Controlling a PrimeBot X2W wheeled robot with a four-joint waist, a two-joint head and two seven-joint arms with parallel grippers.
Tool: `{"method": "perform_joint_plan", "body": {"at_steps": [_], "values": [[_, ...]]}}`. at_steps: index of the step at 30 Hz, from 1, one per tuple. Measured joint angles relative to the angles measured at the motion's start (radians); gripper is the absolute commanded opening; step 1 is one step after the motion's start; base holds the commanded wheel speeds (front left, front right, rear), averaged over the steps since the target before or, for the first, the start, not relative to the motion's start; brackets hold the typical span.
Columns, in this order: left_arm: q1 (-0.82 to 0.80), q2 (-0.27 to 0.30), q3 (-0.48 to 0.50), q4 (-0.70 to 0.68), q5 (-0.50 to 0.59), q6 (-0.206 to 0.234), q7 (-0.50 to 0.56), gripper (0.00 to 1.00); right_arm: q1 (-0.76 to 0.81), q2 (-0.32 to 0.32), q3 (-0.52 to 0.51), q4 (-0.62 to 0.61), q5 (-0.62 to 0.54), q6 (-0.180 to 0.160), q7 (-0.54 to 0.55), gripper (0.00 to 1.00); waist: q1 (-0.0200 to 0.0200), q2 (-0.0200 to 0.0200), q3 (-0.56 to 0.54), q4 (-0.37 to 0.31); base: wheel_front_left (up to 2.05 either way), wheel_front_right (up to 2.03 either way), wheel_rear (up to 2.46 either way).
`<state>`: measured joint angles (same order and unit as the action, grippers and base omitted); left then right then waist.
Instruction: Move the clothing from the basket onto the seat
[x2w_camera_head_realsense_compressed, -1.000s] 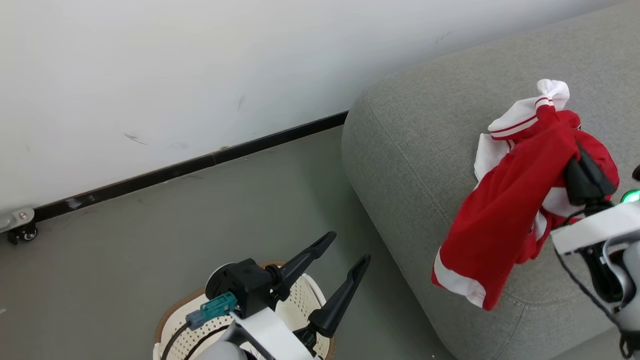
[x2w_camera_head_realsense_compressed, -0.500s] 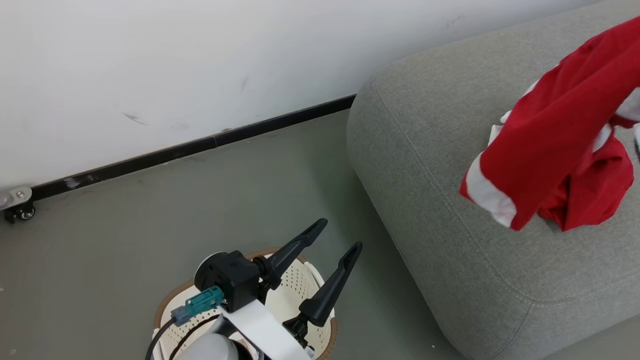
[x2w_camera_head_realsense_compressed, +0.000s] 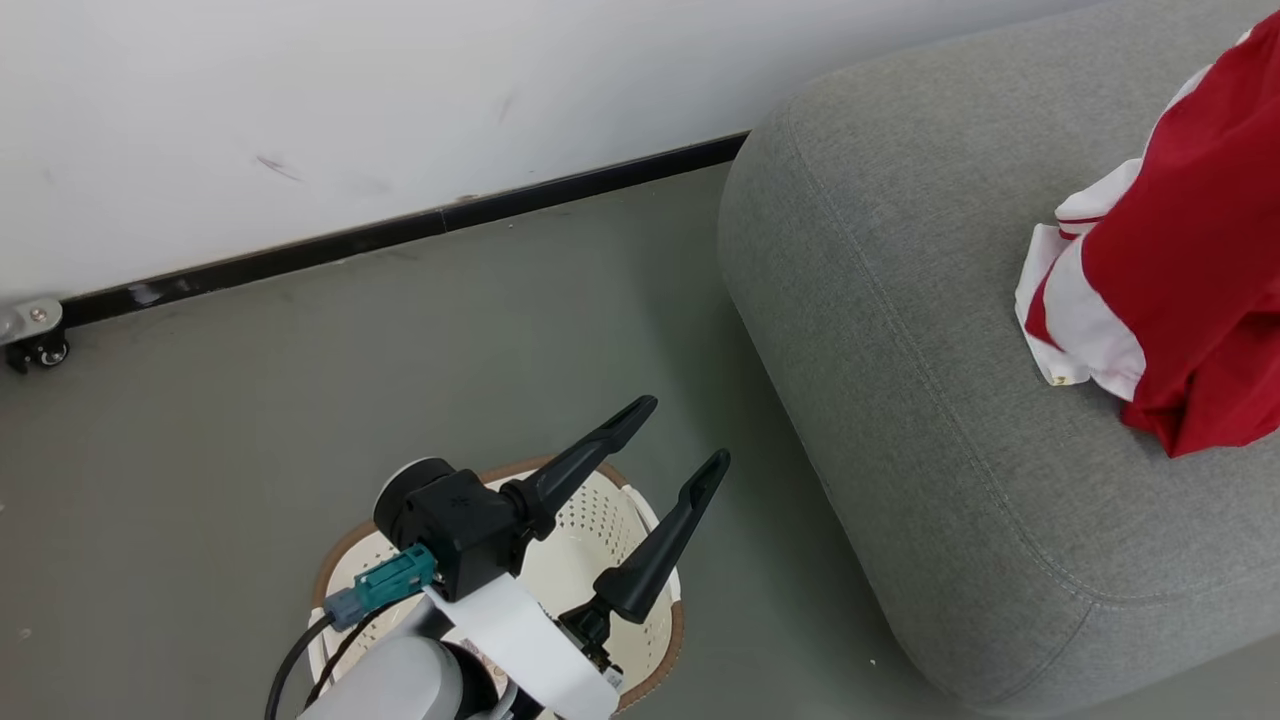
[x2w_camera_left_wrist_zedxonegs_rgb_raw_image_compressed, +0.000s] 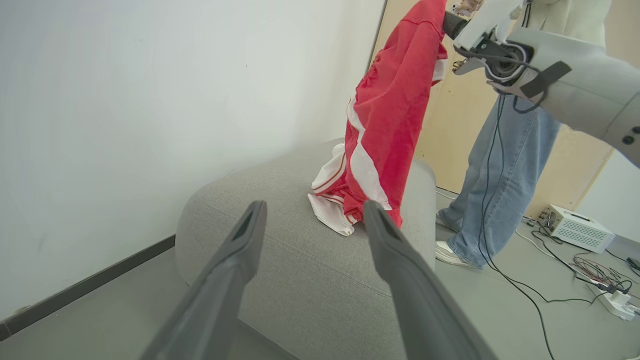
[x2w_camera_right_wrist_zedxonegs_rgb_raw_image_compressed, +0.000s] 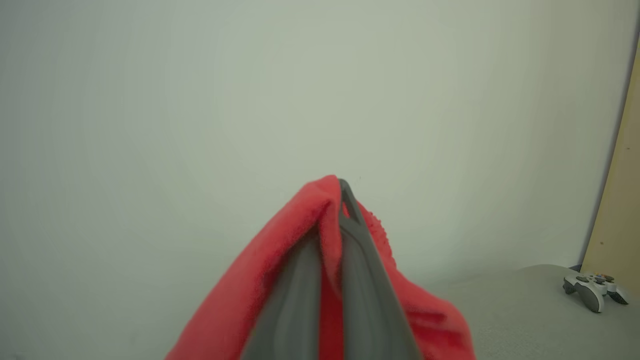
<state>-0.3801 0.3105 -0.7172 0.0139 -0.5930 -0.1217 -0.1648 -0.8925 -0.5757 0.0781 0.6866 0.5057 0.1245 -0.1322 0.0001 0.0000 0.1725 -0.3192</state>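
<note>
Clothing (x2w_camera_head_realsense_compressed: 1190, 250) now hangs as a long red drape from the right gripper (x2w_camera_right_wrist_zedxonegs_rgb_raw_image_compressed: 342, 192), whose fingers are pinched shut on its top edge. A second ago it was bunched lower. Its lower end rests on the seat (x2w_camera_head_realsense_compressed: 900, 350). The left gripper (x2w_camera_head_realsense_compressed: 682, 432) stays spread open above the basket (x2w_camera_head_realsense_compressed: 610, 525).

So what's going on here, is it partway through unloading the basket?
The right gripper is shut on a red garment and holds it high above the grey seat. The garment's lower end hangs down to crumpled red and white cloth lying on the seat. The left gripper hangs open above the basket, holding nothing. A person in jeans stands by the far side of the seat.
</note>
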Motion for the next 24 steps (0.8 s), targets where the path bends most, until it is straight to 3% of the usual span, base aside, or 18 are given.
{"method": "perform_joint_plan", "body": {"at_steps": [10,17,24], "values": [[-0.036,0.005,0.001,-0.036,0.015,0.002,0.016,1.00,-0.068,-0.031,-0.058,0.075,-0.051,0.000,-0.045,0.00,0.0000,0.0000,0.057,0.017,0.00,0.00,0.00],[-0.047,0.011,0.003,-0.048,0.016,0.007,0.026,1.00,0.053,-0.025,-0.119,0.212,-0.067,0.000,-0.073,0.00,0.0000,0.0001,0.095,0.016,0.00,0.00,0.00],[-0.060,0.022,0.011,-0.054,0.025,0.008,0.034,1.00,0.150,0.029,-0.190,0.325,-0.066,0.000,-0.096,0.00,0.0000,0.0000,0.128,0.007,0.00,0.00,0.00]]}}
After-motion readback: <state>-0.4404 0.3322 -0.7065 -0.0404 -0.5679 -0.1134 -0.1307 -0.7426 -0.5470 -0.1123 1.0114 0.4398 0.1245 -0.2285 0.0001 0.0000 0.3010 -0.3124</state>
